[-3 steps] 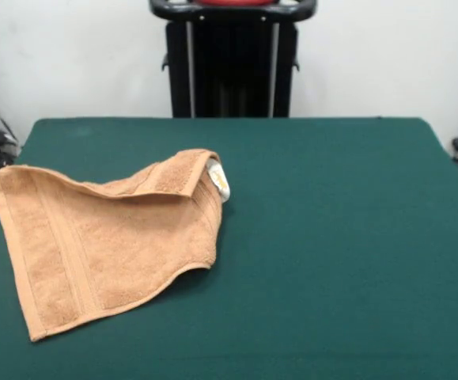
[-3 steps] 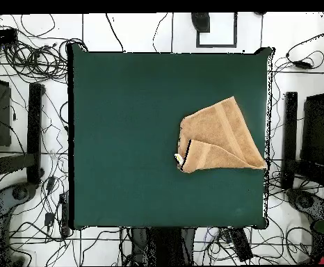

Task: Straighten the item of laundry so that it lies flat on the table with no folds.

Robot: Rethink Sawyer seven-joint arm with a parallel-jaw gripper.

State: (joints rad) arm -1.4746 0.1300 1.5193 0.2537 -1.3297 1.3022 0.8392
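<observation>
Orange-tan towel [image 1: 106,245] [image 2: 220,139] lying near one side edge of green worktop [image 1: 331,237] [image 2: 123,139], one corner folded over, what looks like a white label [image 1: 219,180] peeking out beneath the fold. Pincer out of sight in both views; opening impossible to tell.

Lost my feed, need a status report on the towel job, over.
Claw not in view. Towel still folded, one flap turned over, near table edge. Nothing in the way.

Tangled black cables [image 2: 33,52] lay on the white floor [image 2: 300,90] around a long dark bar [image 2: 35,132]. A second dark bar [image 2: 290,139] stood well apart from it, with more cables close by.
</observation>
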